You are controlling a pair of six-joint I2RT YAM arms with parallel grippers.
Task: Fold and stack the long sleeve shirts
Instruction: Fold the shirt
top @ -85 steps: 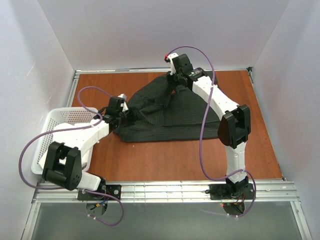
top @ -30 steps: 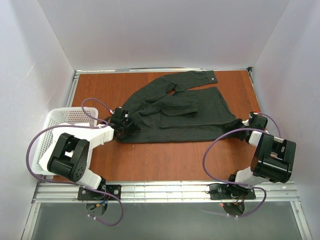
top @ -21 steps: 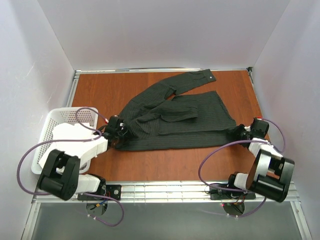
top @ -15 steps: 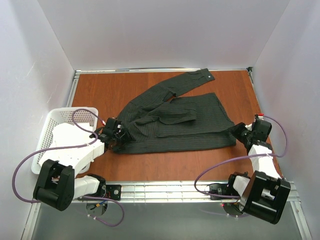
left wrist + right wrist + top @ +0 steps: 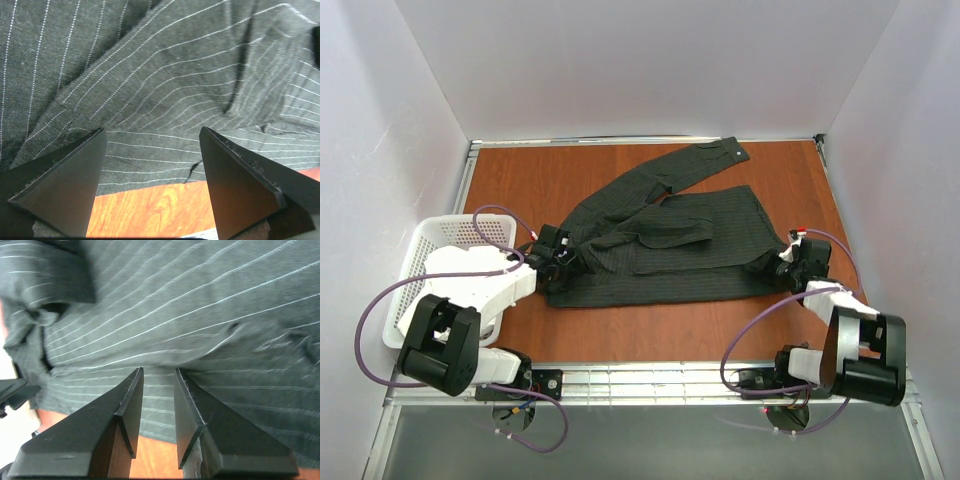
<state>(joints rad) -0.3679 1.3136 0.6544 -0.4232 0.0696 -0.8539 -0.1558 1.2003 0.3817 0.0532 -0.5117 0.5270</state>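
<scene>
From above, the shirt lies spread crosswise on the wood-grain table, one sleeve angled toward the far right corner. A white perforated basket sits at the left edge. The left gripper is at the shirt's left end and the right gripper at its right end.

Left wrist: wedge-shaped black fingers stand wide apart over creased, pinstriped charcoal cloth, with a strip of table showing at the hem.

Right wrist: the fingers are nearly together, a narrow gap over the hem. I cannot tell whether they pinch cloth.
</scene>
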